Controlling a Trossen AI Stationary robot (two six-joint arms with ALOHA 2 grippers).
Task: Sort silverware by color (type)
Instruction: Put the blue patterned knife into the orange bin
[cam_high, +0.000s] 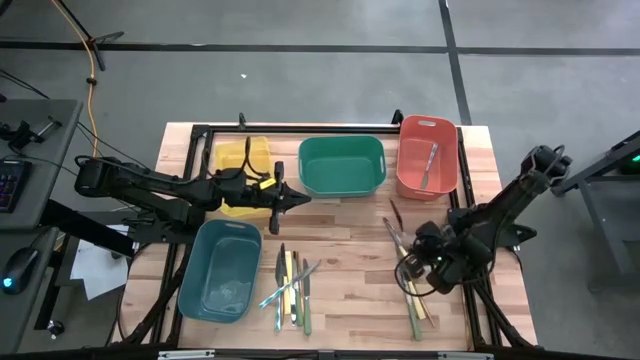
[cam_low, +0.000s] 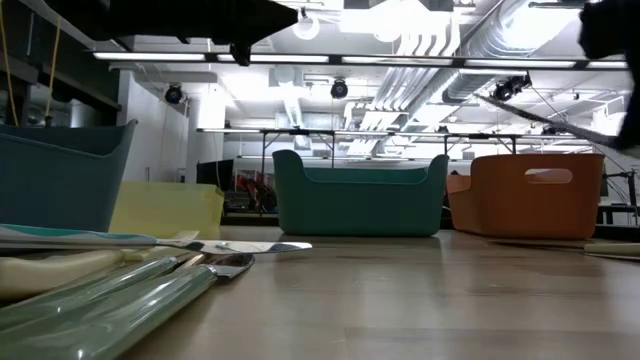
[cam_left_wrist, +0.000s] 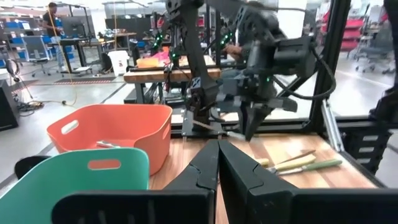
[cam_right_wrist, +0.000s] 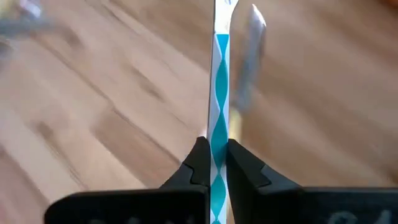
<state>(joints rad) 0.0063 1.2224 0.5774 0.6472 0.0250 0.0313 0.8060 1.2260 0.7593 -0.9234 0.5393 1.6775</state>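
Right tool (cam_right_wrist: 211, 163) pinching blue-striped utensil (cam_right_wrist: 220, 93) | left tool (cam_high: 300, 198) closed, empty, beside green bin (cam_high: 342, 166)

The pale wooden surface (cam_high: 340, 225) is showing light planks with darker grain. Four bins are sitting on it: a yellow bin (cam_high: 243, 175), a green bin (cam_high: 341, 165), an orange-red bin (cam_high: 428, 156) holding a silver-grey utensil (cam_high: 429, 163), and a teal bin (cam_high: 221, 268). The middle pile of silverware (cam_high: 291, 285) is mixing green, yellow and light-blue handles with silver-grey blades. The right gripper (cam_right_wrist: 212, 163), dark like both arms, is pinching a utensil handle (cam_right_wrist: 220, 124) patterned in wavy turquoise and white stripes. The left gripper (cam_high: 297, 199) is showing black with a small yellow marking.
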